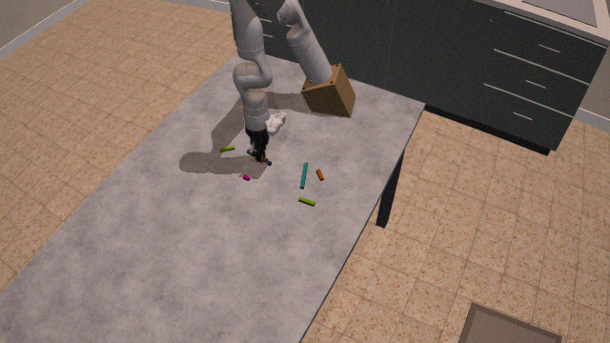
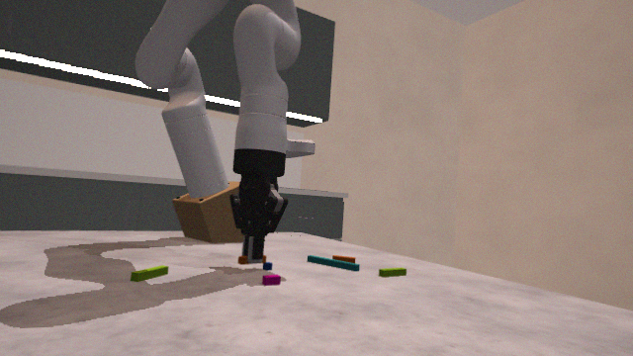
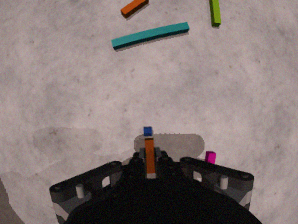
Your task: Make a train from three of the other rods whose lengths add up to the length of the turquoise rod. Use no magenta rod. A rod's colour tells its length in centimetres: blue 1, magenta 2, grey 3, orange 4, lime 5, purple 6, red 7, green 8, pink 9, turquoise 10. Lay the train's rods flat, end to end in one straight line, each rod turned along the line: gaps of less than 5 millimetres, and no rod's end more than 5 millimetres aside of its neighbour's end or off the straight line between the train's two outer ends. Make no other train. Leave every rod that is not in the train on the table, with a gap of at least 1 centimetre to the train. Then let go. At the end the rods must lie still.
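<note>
My gripper point(image 2: 254, 254) is down at the table and shut on an orange rod point(image 3: 150, 155), which lies flat between the fingers; it also shows in the exterior view point(image 2: 243, 259). A small blue rod point(image 3: 148, 131) lies just off the orange rod's far end, roughly in line with it. A magenta rod point(image 3: 210, 157) lies close to the right of the fingers. Farther off lie the turquoise rod point(image 3: 150, 35), a second orange rod point(image 3: 135, 6) and a lime rod point(image 3: 214, 10). Another lime rod point(image 1: 227, 149) lies to the left of the gripper in the top and exterior views.
The arm's wooden base block point(image 1: 330, 95) stands at the back of the grey table. The table's right edge point(image 1: 381, 200) runs close behind the turquoise and lime rods. Dark cabinets point(image 1: 500, 62) stand beyond it.
</note>
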Available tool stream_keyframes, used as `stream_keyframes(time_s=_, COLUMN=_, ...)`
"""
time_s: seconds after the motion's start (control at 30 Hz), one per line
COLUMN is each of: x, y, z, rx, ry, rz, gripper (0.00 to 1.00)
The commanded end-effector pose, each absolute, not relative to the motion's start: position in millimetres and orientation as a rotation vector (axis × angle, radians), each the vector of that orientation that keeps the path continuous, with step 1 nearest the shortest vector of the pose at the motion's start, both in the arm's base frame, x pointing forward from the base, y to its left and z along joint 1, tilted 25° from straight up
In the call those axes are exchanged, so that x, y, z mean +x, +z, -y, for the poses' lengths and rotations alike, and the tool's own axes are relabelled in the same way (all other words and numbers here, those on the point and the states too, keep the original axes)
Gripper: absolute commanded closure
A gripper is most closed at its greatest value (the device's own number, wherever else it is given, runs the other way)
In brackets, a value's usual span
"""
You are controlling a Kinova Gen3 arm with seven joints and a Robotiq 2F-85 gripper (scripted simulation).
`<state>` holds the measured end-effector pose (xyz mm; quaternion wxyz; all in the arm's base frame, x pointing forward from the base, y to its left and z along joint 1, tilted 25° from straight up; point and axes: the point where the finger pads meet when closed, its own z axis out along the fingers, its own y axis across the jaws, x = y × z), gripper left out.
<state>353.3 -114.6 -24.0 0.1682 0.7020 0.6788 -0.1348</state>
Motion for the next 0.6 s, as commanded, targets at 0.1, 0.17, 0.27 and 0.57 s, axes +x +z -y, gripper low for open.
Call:
stream_keyframes(time_s=0.1, x=352.2, y=-28.2, z=114.9, rx=1.987, ry=-0.385, rz=-1.947, gripper=0.95)
stream_keyframes(time_s=0.17, x=352.6, y=-29.8, z=115.9, rx=1.988, ry=-0.385, rz=-1.946, gripper=0.95)
stream_keyframes(time_s=0.27, x=353.3, y=-32.3, z=116.8, rx=1.987, ry=-0.383, rz=-1.946, gripper=0.95)
stream_keyframes(time_s=0.57, x=353.6, y=-35.0, z=117.8, rx=1.986, ry=-0.385, rz=-1.948, gripper=0.95)
